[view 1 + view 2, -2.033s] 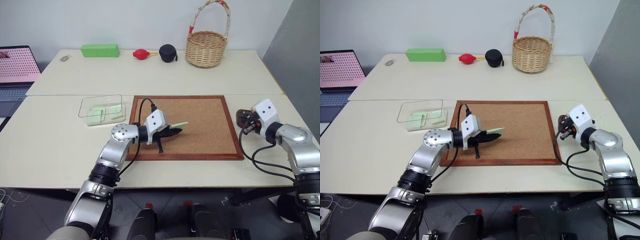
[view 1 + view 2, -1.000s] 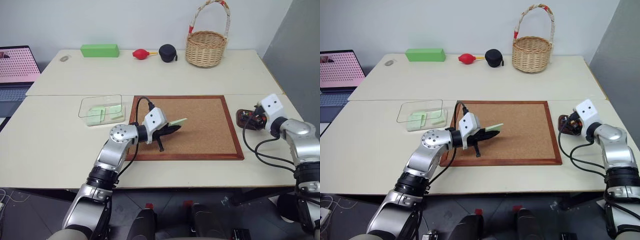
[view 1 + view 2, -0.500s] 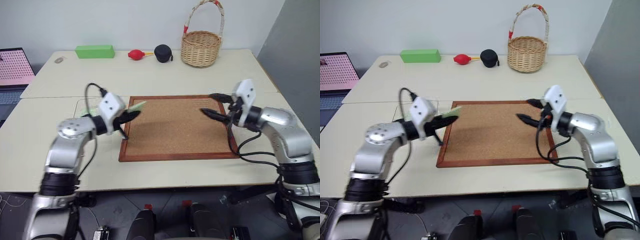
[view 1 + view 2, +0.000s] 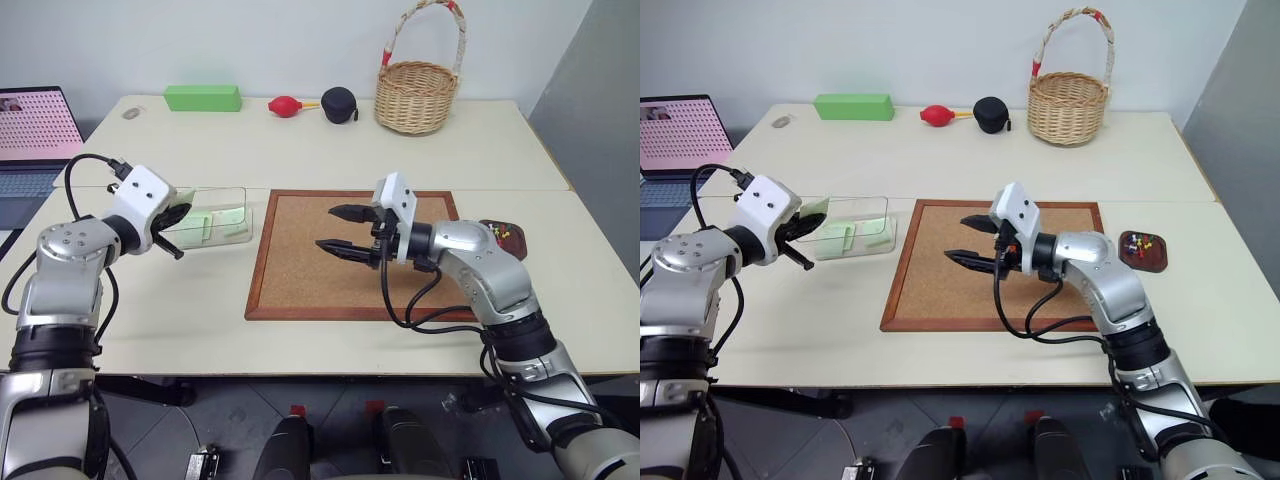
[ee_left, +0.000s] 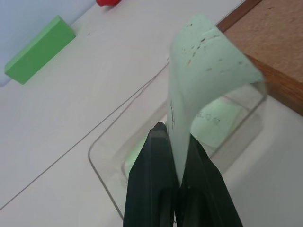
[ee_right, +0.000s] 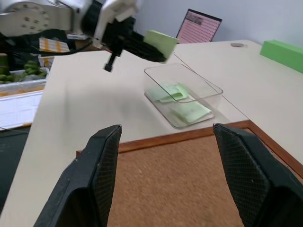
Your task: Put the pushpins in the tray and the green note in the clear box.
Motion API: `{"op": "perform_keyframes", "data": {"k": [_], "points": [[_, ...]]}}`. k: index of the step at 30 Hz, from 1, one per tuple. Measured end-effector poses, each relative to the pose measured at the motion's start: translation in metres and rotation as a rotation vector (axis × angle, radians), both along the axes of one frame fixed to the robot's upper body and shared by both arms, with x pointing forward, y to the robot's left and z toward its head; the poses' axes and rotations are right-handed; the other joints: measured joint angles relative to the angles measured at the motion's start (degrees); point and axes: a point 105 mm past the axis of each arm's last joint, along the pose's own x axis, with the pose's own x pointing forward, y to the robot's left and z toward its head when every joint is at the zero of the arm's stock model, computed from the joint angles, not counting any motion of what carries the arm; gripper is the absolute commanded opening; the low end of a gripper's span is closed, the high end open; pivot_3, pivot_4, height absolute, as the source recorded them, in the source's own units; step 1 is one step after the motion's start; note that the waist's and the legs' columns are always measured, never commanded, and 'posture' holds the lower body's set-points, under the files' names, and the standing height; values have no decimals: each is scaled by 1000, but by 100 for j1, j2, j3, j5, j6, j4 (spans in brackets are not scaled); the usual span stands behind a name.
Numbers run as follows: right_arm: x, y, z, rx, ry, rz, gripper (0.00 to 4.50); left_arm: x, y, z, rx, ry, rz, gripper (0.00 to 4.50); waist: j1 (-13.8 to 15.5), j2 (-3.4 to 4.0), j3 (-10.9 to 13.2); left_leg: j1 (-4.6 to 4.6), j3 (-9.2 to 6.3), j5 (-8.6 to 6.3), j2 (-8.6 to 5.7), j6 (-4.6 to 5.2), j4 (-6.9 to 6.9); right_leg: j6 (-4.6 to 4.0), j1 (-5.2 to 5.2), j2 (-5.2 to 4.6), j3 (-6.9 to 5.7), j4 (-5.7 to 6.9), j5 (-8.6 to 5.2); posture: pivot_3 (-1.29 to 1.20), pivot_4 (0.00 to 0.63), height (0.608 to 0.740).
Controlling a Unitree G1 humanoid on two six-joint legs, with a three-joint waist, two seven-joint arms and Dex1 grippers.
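My left gripper [image 4: 172, 216] is shut on the green note [image 5: 203, 71], a pale mint slip that curls up from between its fingers [image 5: 156, 189]. It hangs at the left end of the clear box [image 4: 215, 225], over the box's near rim [image 5: 236, 137]. Other pale green slips lie inside that box. My right gripper [image 4: 328, 228] is open and holds nothing; it hovers over the corkboard [image 4: 300, 270] and points left toward the box [image 6: 184, 94]. The small dark brown tray [image 4: 1142, 250] sits right of the corkboard with tiny coloured pushpins [image 4: 1140, 240] in it.
At the back of the table stand a bright green block [image 4: 202, 97], a red bulb [image 4: 285, 106], a black pouch [image 4: 338, 104] and a wicker basket [image 4: 420, 95]. A laptop [image 4: 35, 140] stands at the far left. Bare tabletop lies in front of the clear box.
My left arm swung left with the green note, from over the corkboard to the clear box. My right arm swung left from the tray to over the corkboard, jaws now open.
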Motion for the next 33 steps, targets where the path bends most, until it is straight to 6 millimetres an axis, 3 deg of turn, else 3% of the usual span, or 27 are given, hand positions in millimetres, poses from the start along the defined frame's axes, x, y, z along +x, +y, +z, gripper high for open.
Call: {"op": "perform_keyframes", "data": {"k": [6, 23, 26, 28, 31, 33], "points": [[0, 7, 0, 7, -5, -12, 3266, 15, 1, -11, 25, 52, 10, 0, -7, 0, 0, -2, 2, 0, 1, 0, -1, 0, -5, 2, 1, 4, 0, 0, 150, 740], [0, 8, 2, 13, 2, -30, 3283, 18, -8, -17, 12, 108, -45, 3284, -22, 0, 0, -3, 2, 0, 2, 0, 0, 0, -6, 2, 2, 7, 0, 0, 150, 740], [1, 8, 2, 13, 2, -34, 3283, 17, -14, -11, -5, 93, -68, 3284, -23, 0, 0, -5, 1, 0, 2, 0, 0, 0, -7, 2, 2, 7, 0, 0, 150, 740], [3, 4, 4, 24, -1, -56, 3283, 15, -20, 5, -47, 39, -87, 3284, -22, 0, 0, -8, 1, 0, 2, 0, 0, 0, -9, 1, 2, 7, 0, 0, 150, 740], [16, -19, 12, 86, 9, -170, 3283, 0, -49, 10, -191, -7, -165, 3284, -27, -2, -1, -16, 0, 0, 0, 0, 1, -1, -12, -6, 4, 6, 1, 0, 150, 740], [20, -38, 5, 93, 27, -234, 3283, -9, -67, 2, -256, 6, -195, 3284, 2, -3, -2, -23, -5, 0, -3, 0, 2, -4, -12, -8, 1, 2, 3, 0, 150, 740]]}}
